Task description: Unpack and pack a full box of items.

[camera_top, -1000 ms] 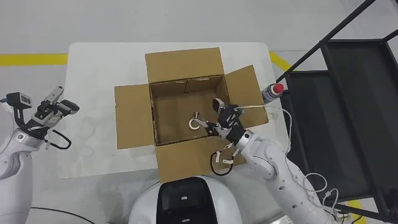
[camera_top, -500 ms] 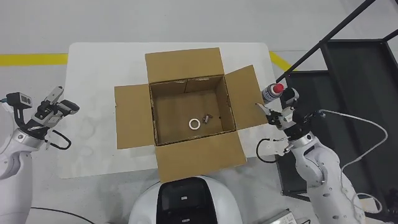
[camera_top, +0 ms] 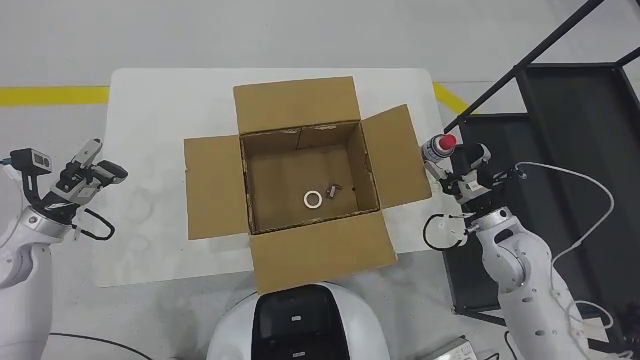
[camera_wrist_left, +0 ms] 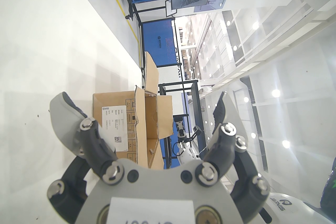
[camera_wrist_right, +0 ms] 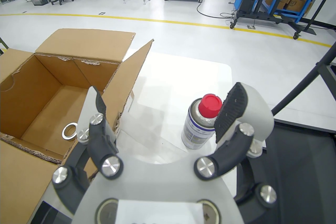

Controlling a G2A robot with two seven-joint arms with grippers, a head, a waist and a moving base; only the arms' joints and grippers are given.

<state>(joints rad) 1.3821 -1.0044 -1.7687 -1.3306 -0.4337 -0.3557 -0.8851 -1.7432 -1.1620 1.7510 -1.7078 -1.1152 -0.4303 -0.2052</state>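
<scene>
Taking the robot's side of the counter (camera_top: 150,250) as 6 o'clock and the far side as 12, the cardboard box (camera_top: 214,188) stands open in the middle with its four flaps spread out, one toward each of 6, 9, 3 and 12 o'clock. On the floor of the box, close to the near wall, lies a small white ring (camera_top: 313,199), flat. A tiny dark item (camera_top: 334,189) sits just beside the ring, at about its 2 o'clock; it is too small to say what it is. At 9 o'clock from the box, well apart from it, the left hand (camera_top: 108,158) hangs at the left edge of the counter. Its fingers are spread wide and hold nothing, and its wrist view looks across the counter to the box (camera_wrist_left: 123,120), which carries a white label (camera_wrist_left: 114,128) on that side. At 3 o'clock from the box, by the right edge of the counter, is the right hand (camera_top: 467,153), also spread wide and empty. A spray can (camera_top: 437,147) with a silver body and a red cap stands upright just beyond the tip of the right flap. In the right wrist view the can (camera_wrist_right: 199,122) is near the pad of one finger (camera_wrist_right: 232,109), but I cannot tell if they touch. Farther to the right stands a black rack (camera_top: 560,180).
</scene>
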